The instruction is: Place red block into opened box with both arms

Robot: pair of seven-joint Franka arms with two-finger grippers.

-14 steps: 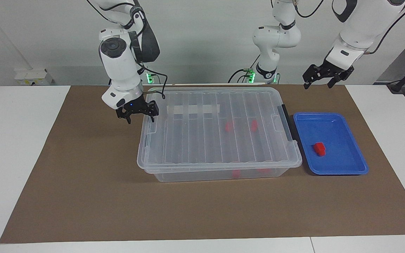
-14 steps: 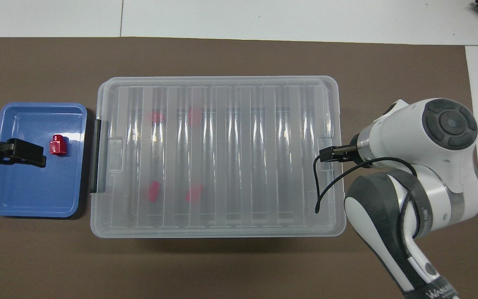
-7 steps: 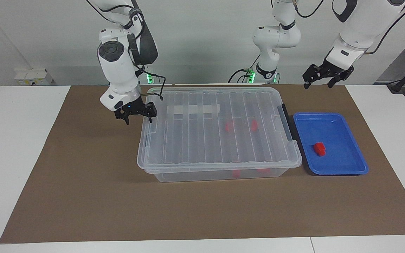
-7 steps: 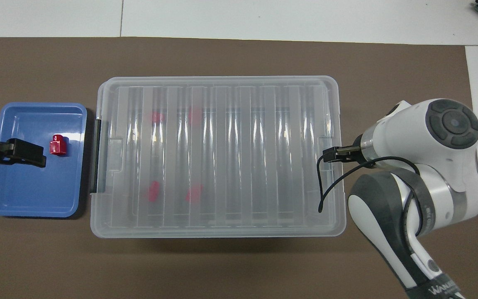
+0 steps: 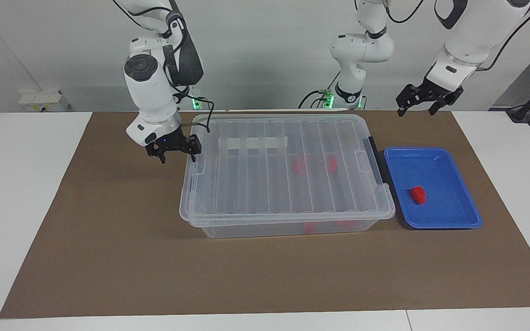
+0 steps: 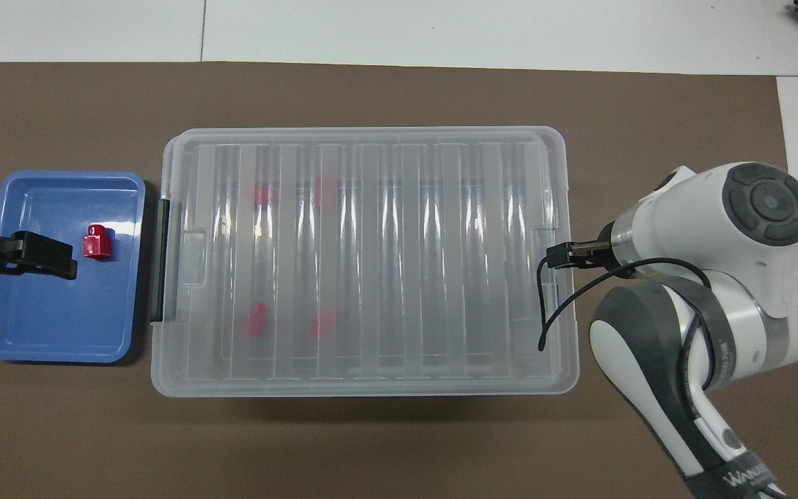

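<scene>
Two white jointed arms work at one table covered by one brown mat (image 5: 108, 257). One large transparent plastic box (image 5: 288, 220) sits mid-mat, its ribbed clear lid (image 5: 265, 174) shut on top, with one white tape strip (image 5: 252, 143) and one black end handle (image 5: 374, 158). One shallow blue plastic tray (image 5: 449, 220) lies just beside the handle end, toward the left arm's end of the table. Red blocks: one small bright red block (image 5: 417, 194) lies loose in the tray; four more red blocks (image 5: 300, 165) show blurred through the lid inside the box.

In the overhead view the tray sits at nine o'clock from the box and the right arm at three o'clock. The left gripper (image 5: 423, 102) hangs high over the tray's end nearer the robots, released and empty, well above the block. The right gripper (image 5: 176, 150) hovers at the box's end away from the handle, one fingertip (image 5: 195, 154) at the lid's edge; whether it touches I cannot tell. Its fingers are spread and grasp nothing.

Wide bare mat lies at twelve and six o'clock of the box; only a thin gap parts tray and box.

White lettering beginning "WANA" shows on the right arm's lower link (image 6: 745, 478), the rest cut off
</scene>
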